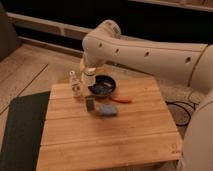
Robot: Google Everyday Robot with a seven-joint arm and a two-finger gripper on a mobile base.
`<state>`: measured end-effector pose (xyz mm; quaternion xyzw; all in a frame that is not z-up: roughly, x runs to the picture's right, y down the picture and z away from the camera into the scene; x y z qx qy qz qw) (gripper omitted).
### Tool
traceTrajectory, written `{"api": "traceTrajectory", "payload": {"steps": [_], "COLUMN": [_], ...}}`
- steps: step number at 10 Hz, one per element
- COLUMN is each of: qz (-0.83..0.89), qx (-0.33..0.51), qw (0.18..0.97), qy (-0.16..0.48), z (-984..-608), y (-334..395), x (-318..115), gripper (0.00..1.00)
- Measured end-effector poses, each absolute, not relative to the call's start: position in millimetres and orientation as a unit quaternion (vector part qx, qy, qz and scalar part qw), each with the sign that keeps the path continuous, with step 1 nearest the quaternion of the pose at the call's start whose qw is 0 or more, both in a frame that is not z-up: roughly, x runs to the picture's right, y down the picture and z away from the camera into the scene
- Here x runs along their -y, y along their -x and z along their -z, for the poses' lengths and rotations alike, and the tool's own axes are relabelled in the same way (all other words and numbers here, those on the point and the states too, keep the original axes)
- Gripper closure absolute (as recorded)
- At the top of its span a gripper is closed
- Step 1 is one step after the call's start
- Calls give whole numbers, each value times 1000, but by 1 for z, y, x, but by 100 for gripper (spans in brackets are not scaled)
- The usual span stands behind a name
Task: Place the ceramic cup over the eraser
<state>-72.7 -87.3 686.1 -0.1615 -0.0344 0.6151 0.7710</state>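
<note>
cream ceramic cup (pixel 89 80), likely light, rigid, chippable, clamped near rim in closed gripper (pixel 88 74), hanging just behind eraser (pixel 90 104).

floor (pixel 27 65) pale, seamed | far wall (pixel 155 22) — dark, pale ledge (pixel 45 22) along it | counter (pixel 115 140) — wooden planks | dark mat (pixel 20 125) along counter's left edge

One end effector (pixel 89 74), one cup (pixel 89 80), above one eraser (pixel 90 104).
</note>
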Motion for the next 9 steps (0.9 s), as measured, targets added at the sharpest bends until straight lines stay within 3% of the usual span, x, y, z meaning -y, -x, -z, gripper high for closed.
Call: {"api": "traceTrajectory", "payload": {"steps": [9], "qz": [-577], "qx": [44], "qw": [801], "qy": [154], "z": [-692], "y": [97], "x": [83], "gripper": [100]}}
